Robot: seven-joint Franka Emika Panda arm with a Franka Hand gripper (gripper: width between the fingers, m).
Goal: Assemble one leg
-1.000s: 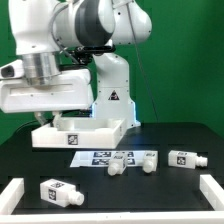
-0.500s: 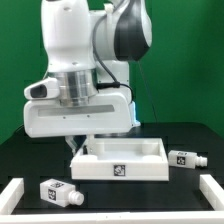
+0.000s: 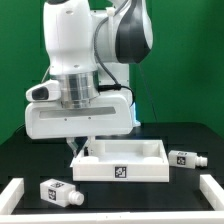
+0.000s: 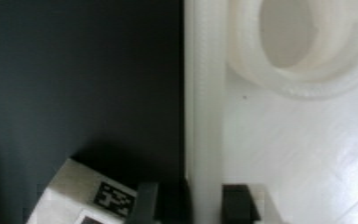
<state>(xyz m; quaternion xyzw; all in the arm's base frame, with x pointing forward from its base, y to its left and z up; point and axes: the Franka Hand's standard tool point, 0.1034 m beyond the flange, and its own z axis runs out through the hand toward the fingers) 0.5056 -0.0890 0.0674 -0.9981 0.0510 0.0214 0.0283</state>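
Note:
My gripper (image 3: 79, 149) reaches down at the end of the white rimmed tabletop (image 3: 135, 172) nearer the exterior view's left, in mid-table. In the wrist view the gripper (image 4: 195, 203) has one dark finger on each side of the tabletop's rim wall (image 4: 197, 110) and is shut on it. A round socket (image 4: 309, 45) shows inside the tabletop. One leg (image 3: 60, 191), a small white tagged peg, lies at the front on the exterior view's left. Another leg (image 3: 184, 157) lies on the exterior view's right. A white tagged piece (image 4: 101, 196) lies beside the outer finger; I cannot tell what it is.
White corner brackets stand at the table's front, one on the exterior view's left (image 3: 10, 193) and one on its right (image 3: 212, 186). The robot's base (image 3: 112, 95) stands behind the tabletop before a green backdrop. The table is black.
Since one second ago the arm has carried the tabletop from the back left to mid-table, hiding the marker board and two legs. In the last half second almost nothing moved.

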